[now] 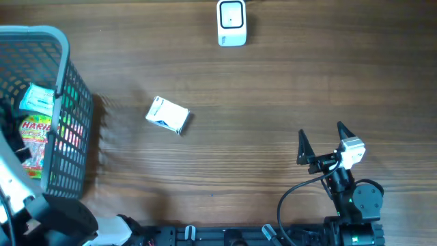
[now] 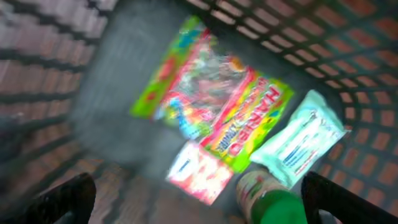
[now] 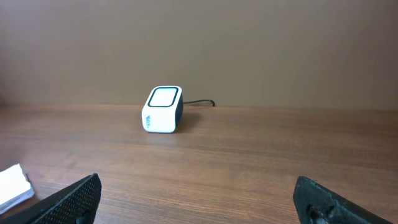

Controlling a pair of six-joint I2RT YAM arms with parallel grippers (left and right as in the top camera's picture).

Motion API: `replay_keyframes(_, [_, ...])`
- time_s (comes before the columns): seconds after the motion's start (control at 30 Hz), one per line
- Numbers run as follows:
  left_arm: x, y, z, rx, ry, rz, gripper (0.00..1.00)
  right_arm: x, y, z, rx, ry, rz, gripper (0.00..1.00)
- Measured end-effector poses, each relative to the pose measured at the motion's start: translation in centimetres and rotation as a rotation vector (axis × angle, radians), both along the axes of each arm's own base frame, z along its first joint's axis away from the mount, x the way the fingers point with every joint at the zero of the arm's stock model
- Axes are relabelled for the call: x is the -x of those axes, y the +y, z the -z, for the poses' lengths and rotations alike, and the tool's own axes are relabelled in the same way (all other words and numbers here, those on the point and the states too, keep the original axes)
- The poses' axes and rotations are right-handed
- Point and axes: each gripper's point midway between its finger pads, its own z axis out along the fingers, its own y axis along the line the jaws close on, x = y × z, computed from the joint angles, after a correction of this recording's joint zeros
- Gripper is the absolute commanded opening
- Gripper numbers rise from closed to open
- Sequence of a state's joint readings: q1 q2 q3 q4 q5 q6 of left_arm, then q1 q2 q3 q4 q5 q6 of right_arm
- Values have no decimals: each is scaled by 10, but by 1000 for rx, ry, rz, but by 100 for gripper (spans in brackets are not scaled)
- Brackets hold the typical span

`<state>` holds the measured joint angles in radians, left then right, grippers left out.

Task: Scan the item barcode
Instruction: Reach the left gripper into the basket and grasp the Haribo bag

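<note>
The white barcode scanner (image 1: pixel 231 22) stands at the table's far edge; in the right wrist view the scanner (image 3: pixel 163 109) faces me. A small white and blue box (image 1: pixel 167 115) lies on the table left of centre, its corner showing at the left edge (image 3: pixel 13 185). My left gripper (image 2: pixel 199 202) hangs open above the inside of the grey basket (image 1: pixel 65 82), holding nothing. Below it lie a Haribo bag (image 2: pixel 249 118), a pale blue packet (image 2: pixel 298 137) and a green-lidded tube (image 2: pixel 273 202). My right gripper (image 1: pixel 321 133) is open and empty at the near right.
The basket also holds a red and white packet (image 2: pixel 199 171). Its mesh walls (image 2: pixel 50 68) rise around my left gripper. A cable (image 3: pixel 202 103) runs from the scanner. Bare wood lies between the box and my right gripper (image 3: pixel 202 199).
</note>
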<state>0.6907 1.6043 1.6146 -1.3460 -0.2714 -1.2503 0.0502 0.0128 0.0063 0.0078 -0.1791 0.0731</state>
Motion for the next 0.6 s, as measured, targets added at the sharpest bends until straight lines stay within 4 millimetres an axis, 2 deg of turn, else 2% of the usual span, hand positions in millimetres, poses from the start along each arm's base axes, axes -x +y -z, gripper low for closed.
replay_keyframes(0.07, [-12,7,41,-7,-11,40,100,0,0,0,0,0,0,100])
replay_keyframes(0.13, [-16,10,66,-13,-8,68,100,0,0,0,0,0,0,100])
replay_keyframes(0.33, [-39,29,98,-43,1,165,100,0,0,0,0,0,0,100])
replay_keyframes(0.53, [-43,33,165,50,109,189,100,0,0,0,0,0,0,100])
replay_keyframes(0.57, [-42,35,169,51,122,189,89,0,0,0,0,0,0,100])
replay_keyframes(0.6, [-42,35,172,50,131,188,60,0,0,0,0,0,0,100])
